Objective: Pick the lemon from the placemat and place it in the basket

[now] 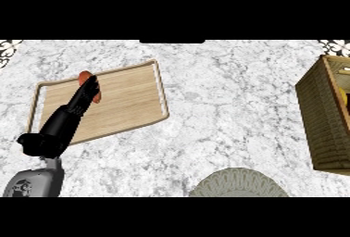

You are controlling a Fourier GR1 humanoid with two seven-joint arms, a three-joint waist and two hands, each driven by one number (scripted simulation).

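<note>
A pale marble counter [226, 92] fills the head view. On its left part lies a wooden board [130, 102] with a thin raised rim, turned a little askew so that its right end sits higher in the picture. The left hand [68, 118] comes up from the lower left on a grey forearm [34, 183] and stretches out over the board's left half. Its fingers [87, 91] are straight and held close together, pointing toward the board's far edge. They lie over a slim orange-red thing [84, 77] that rests on the board near that edge. Only the thing's top end and a strip along its right side show past the fingertips, and what it is cannot be told. The fingers do not curl round it. At the bottom centre, partly cut off by the lower edge, is a round grey-green woven placemat [238, 184], well apart from the hand and the board. Against the right edge stands a brown wicker basket [321, 120], seen from above with its near wall facing the counter's middle. A thin yellow patch [344, 95] shows inside the basket at the very edge of the picture. It may be the lemon, but too little of it shows to tell. The basket and the placemat are near each other but not touching.
</note>
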